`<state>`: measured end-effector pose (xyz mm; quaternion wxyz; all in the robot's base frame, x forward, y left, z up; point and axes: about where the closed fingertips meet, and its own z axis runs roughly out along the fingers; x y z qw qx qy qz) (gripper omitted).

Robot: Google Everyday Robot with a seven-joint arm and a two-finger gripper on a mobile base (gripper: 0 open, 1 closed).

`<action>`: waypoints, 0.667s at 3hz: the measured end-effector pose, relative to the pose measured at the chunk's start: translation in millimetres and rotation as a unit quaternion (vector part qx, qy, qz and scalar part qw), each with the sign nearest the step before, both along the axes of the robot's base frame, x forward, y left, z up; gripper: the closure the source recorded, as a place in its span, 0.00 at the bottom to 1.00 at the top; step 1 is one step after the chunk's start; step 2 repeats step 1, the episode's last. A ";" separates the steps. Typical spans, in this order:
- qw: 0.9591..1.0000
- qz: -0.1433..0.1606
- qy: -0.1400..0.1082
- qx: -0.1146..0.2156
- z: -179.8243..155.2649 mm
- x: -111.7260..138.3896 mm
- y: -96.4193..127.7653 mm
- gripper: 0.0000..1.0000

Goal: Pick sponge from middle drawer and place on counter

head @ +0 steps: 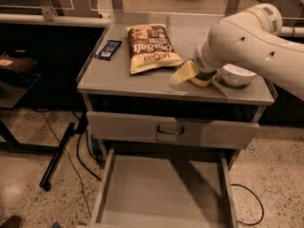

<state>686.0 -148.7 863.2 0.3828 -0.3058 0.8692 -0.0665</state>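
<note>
Here, end effector (186,74) low over counter (114,75) beside chip bag (152,46); sponge at its fingers

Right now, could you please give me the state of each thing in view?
Wide shallow grey metal middle drawer: pulled open, floor bare.
Grey drawer front with dark bar handle: closed.
Tan chip bag: lying flat on grey metal counter.
Gripper: down at counter's right side.

1 camera looks down from high in front, fairly near. It faces the counter (118,75), which fills the upper half of the view, with the open middle drawer (161,189) along the bottom edge. The gripper (183,74) sits right of centre, low over the counter.
</note>
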 end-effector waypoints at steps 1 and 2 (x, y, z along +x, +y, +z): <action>1.000 0.000 0.000 0.000 0.0 0.0 0.0 0.00; 1.000 0.000 0.000 0.000 0.0 0.0 0.0 0.00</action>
